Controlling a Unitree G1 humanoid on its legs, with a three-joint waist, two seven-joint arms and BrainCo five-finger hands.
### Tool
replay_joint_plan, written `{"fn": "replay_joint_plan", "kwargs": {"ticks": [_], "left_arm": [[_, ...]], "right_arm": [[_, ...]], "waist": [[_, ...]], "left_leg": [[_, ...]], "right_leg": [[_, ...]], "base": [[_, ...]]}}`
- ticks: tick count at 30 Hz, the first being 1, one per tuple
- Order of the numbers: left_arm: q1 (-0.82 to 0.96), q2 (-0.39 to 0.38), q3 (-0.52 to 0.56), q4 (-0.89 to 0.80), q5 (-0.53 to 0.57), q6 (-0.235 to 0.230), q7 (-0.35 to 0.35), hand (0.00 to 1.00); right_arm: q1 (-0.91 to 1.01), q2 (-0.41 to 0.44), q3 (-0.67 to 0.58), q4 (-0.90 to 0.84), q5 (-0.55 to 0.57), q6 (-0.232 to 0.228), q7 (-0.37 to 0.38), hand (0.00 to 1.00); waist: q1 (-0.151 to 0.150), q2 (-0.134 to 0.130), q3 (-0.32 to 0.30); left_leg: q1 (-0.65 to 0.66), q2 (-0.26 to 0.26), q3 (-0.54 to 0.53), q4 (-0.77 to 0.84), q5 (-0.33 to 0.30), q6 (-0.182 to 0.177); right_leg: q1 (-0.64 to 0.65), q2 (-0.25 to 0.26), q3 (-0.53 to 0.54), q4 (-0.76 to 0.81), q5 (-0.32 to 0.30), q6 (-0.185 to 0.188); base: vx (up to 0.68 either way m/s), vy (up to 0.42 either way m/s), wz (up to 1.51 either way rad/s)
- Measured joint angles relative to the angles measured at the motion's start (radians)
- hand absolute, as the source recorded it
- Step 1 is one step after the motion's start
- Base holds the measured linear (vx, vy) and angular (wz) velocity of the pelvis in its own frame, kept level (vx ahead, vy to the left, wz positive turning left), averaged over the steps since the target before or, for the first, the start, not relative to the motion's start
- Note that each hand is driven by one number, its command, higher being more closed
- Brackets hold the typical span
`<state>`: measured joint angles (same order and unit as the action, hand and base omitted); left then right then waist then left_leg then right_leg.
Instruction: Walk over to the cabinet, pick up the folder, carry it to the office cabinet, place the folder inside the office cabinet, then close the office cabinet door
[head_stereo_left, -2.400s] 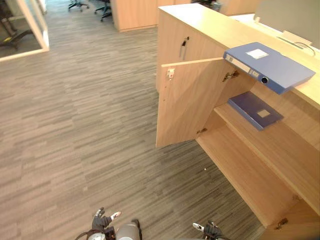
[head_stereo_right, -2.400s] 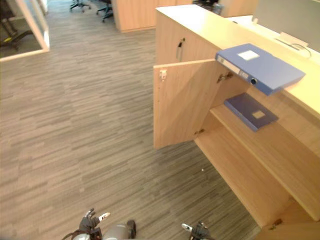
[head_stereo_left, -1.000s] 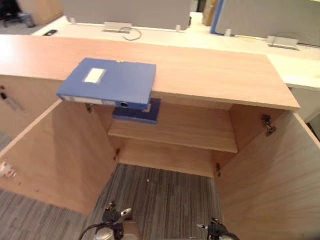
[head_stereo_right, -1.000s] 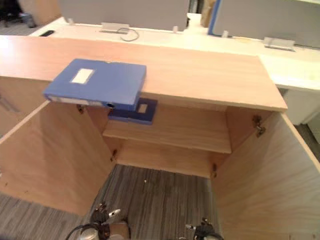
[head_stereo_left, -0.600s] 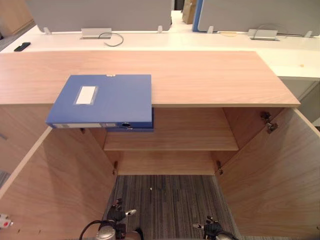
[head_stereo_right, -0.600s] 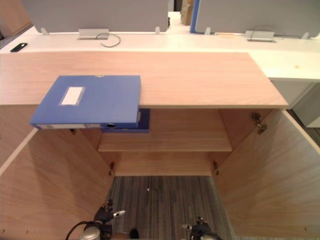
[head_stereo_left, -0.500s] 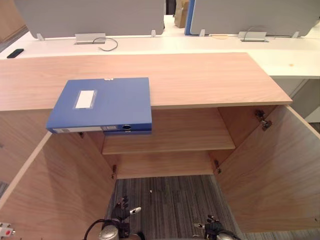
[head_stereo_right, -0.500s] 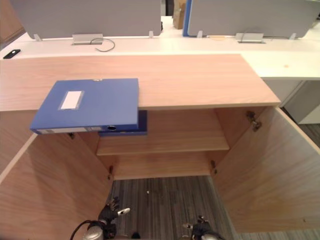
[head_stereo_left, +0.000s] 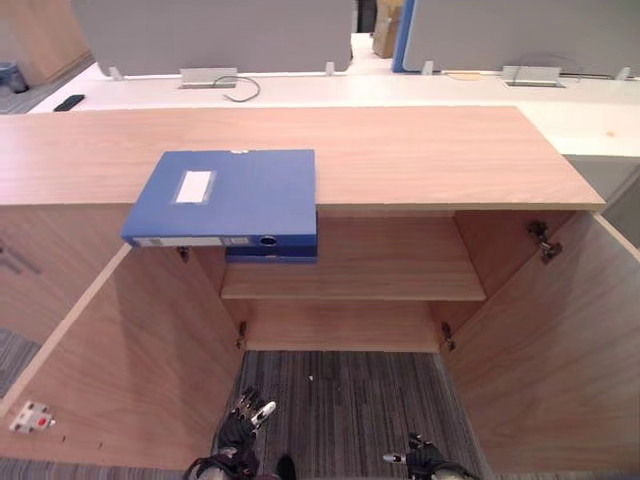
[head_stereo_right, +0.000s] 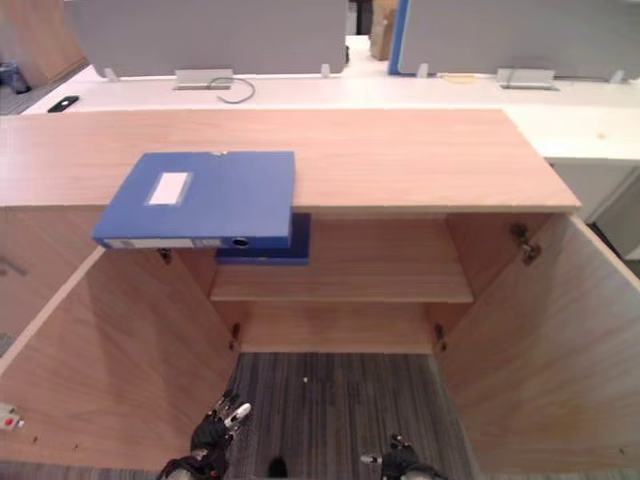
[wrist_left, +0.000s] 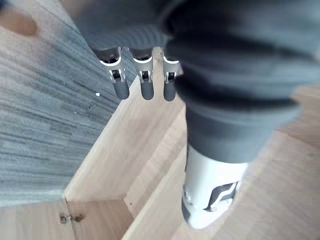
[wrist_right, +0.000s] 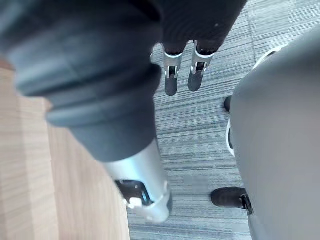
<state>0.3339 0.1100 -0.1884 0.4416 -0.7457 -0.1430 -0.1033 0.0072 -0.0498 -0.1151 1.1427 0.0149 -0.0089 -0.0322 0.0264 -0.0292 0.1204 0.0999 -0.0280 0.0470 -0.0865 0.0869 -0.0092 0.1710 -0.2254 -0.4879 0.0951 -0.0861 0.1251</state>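
Observation:
A blue folder (head_stereo_left: 225, 203) with a white label lies flat on the wooden cabinet top (head_stereo_left: 420, 150), its spine overhanging the front edge. Under it, on the inner shelf (head_stereo_left: 380, 270), lies a second, darker blue folder (head_stereo_left: 272, 255). Both cabinet doors stand wide, the left door (head_stereo_left: 130, 370) and the right door (head_stereo_left: 545, 360). My left hand (head_stereo_left: 243, 425) and right hand (head_stereo_left: 415, 462) hang low over the carpet in front of the cabinet, far below the folder. Each is open and holds nothing, with straight fingers (wrist_left: 142, 85) on the left and straight fingers (wrist_right: 182, 75) on the right.
Behind the cabinet runs a white desk (head_stereo_left: 300, 88) with grey partition screens (head_stereo_left: 215, 30), a loose cable (head_stereo_left: 240, 90) and a small black object (head_stereo_left: 68, 102). Grey striped carpet (head_stereo_left: 340, 400) lies between the two doors.
The camera has swung round from the cabinet's side to face its front, and the picture keeps shifting slightly. The folder stays where it was. Both hands still hang low and open.

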Motion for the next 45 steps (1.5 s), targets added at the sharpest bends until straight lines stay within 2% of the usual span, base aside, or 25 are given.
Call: {"fn": "replay_joint_plan", "kwargs": {"ticks": [3,7,9,12,15,17,21,22,24,27,29,31,35,38,41,45], "left_arm": [[0.037,-0.005,-0.005,-0.18,-0.018,0.0,0.0,0.0],[0.031,-0.007,-0.001,-0.323,-0.07,-0.008,0.004,0.0],[0.031,-0.008,-0.002,-0.397,-0.078,-0.01,0.021,0.0],[0.036,-0.04,0.003,-0.595,-0.061,-0.026,0.069,0.0],[0.028,-0.079,0.041,-0.762,0.109,-0.062,0.159,0.0],[0.01,-0.095,0.09,-0.828,0.233,-0.074,0.217,0.0],[0.007,-0.108,0.164,-0.938,0.686,-0.107,0.423,0.0],[0.007,-0.109,0.168,-0.951,0.728,-0.112,0.448,0.0],[-0.005,-0.106,0.171,-0.978,0.948,-0.113,0.559,0.0],[-0.029,-0.095,0.164,-0.983,1.121,-0.108,0.641,0.0],[-0.047,-0.076,0.14,-0.983,1.2,-0.102,0.659,0.0],[-0.08,-0.021,0.096,-0.984,1.27,-0.1,0.666,0.0],[-0.168,0.072,0.077,-0.974,1.45,-0.075,0.666,0.0],[-0.249,0.118,0.091,-0.889,1.525,-0.052,0.667,0.0],[-0.319,0.201,0.11,-0.729,1.588,-0.012,0.666,0.0],[-0.351,0.26,0.138,-0.612,1.624,0.02,0.662,0.0]], "right_arm": [[0.01,0.0,0.001,0.002,0.002,0.0,-0.002,0.0],[0.014,0.003,0.028,0.001,0.003,0.0,-0.01,0.0],[0.015,0.005,0.028,0.001,0.004,0.0,-0.013,0.0],[0.035,0.021,0.002,0.019,0.008,-0.001,-0.016,0.0],[0.046,0.036,-0.026,0.043,0.031,-0.003,-0.023,0.0],[0.05,0.046,-0.048,0.039,0.048,-0.006,-0.03,0.0],[0.057,0.056,-0.059,0.029,0.066,-0.013,-0.06,0.0],[0.057,0.057,-0.058,0.028,0.066,-0.014,-0.063,0.0],[0.057,0.061,-0.057,0.029,0.065,-0.02,-0.08,0.0],[0.057,0.065,-0.044,0.03,0.057,-0.023,-0.091,0.0],[0.057,0.064,-0.038,0.035,0.043,-0.023,-0.092,0.0],[0.056,0.057,-0.022,0.04,0.043,-0.024,-0.092,0.0],[0.051,0.051,0.004,0.048,0.034,-0.032,-0.089,0.0],[0.044,0.041,0.024,0.051,0.002,-0.032,-0.083,0.0],[0.031,0.036,0.033,0.048,-0.002,-0.032,-0.069,0.0],[0.028,0.031,0.039,0.039,-0.024,-0.031,-0.06,0.0]], "waist": [[0.012,-0.001,-0.012],[0.035,-0.007,-0.012],[0.043,-0.009,-0.013],[0.064,-0.03,-0.032],[0.092,-0.057,-0.046],[0.1,-0.062,-0.044],[0.111,-0.062,-0.045],[0.111,-0.063,-0.045],[0.11,-0.067,-0.05],[0.102,-0.078,-0.058],[0.098,-0.076,-0.059],[0.094,-0.073,-0.063],[0.067,-0.069,-0.08],[0.057,-0.069,-0.081],[0.037,-0.064,-0.079],[0.027,-0.062,-0.076]], "left_leg": [[-0.018,0.001,-0.039,-0.004,0.008,-0.005],[-0.024,-0.002,-0.068,-0.005,0.01,-0.008],[-0.031,-0.003,-0.085,-0.004,0.013,-0.009],[-0.049,-0.002,-0.114,0.0,0.018,-0.013],[-0.062,-0.003,-0.128,0.003,0.017,-0.013],[-0.064,-0.006,-0.151,0.002,0.017,-0.012],[-0.065,-0.012,-0.171,-0.001,0.019,-0.003],[-0.065,-0.013,-0.171,-0.002,0.019,-0.001],[-0.076,-0.015,-0.168,-0.003,0.018,-0.001],[-0.084,-0.01,-0.159,-0.002,0.025,-0.01],[-0.084,-0.004,-0.154,-0.002,0.031,-0.019],[-0.084,0.008,-0.14,-0.003,0.032,-0.023],[-0.078,0.032,-0.107,-0.003,0.037,-0.03],[-0.066,0.036,-0.093,0.001,0.039,-0.033],[-0.053,0.038,-0.077,0.0,0.039,-0.033],[-0.043,0.04,-0.049,-0.002,0.035,-0.033]], "right_leg": [[0.015,0.009,-0.044,-0.018,0.001,-0.001],[0.04,0.015,-0.085,-0.032,0.003,-0.002],[0.049,0.017,-0.105,-0.038,0.004,-0.003],[0.056,0.019,-0.119,-0.038,0.008,-0.009],[0.056,0.018,-0.126,-0.034,0.01,-0.012],[0.056,0.012,-0.137,-0.02,0.011,-0.012],[0.059,0.005,-0.138,-0.007,0.025,-0.013],[0.059,0.005,-0.137,-0.008,0.026,-0.013],[0.052,0.008,-0.128,-0.022,0.027,-0.015],[0.043,0.019,-0.107,-0.049,0.027,-0.015],[0.042,0.023,-0.097,-0.057,0.027,-0.015],[0.036,0.034,-0.075,-0.066,0.026,-0.016],[0.02,0.054,-0.036,-0.073,0.025,-0.019],[0.022,0.06,-0.02,-0.073,0.026,-0.021],[0.028,0.067,-0.005,-0.082,0.031,-0.033],[0.026,0.067,0.025,-0.097,0.038,-0.042]], "base": [[0.0,-0.044,0.41],[0.01,-0.018,0.28],[0.02,-0.015,0.32],[0.02,-0.002,0.33],[-0.02,0.019,0.18],[-0.03,0.022,0.26],[-0.04,0.063,0.18],[-0.05,0.061,0.01],[-0.04,0.032,-0.06],[-0.01,-0.006,-0.13],[-0.02,-0.019,-0.13],[-0.04,-0.03,-0.23],[-0.04,-0.037,-0.27],[-0.02,-0.022,-0.18],[-0.02,-0.016,-0.15],[-0.03,0.016,-0.21]]}}
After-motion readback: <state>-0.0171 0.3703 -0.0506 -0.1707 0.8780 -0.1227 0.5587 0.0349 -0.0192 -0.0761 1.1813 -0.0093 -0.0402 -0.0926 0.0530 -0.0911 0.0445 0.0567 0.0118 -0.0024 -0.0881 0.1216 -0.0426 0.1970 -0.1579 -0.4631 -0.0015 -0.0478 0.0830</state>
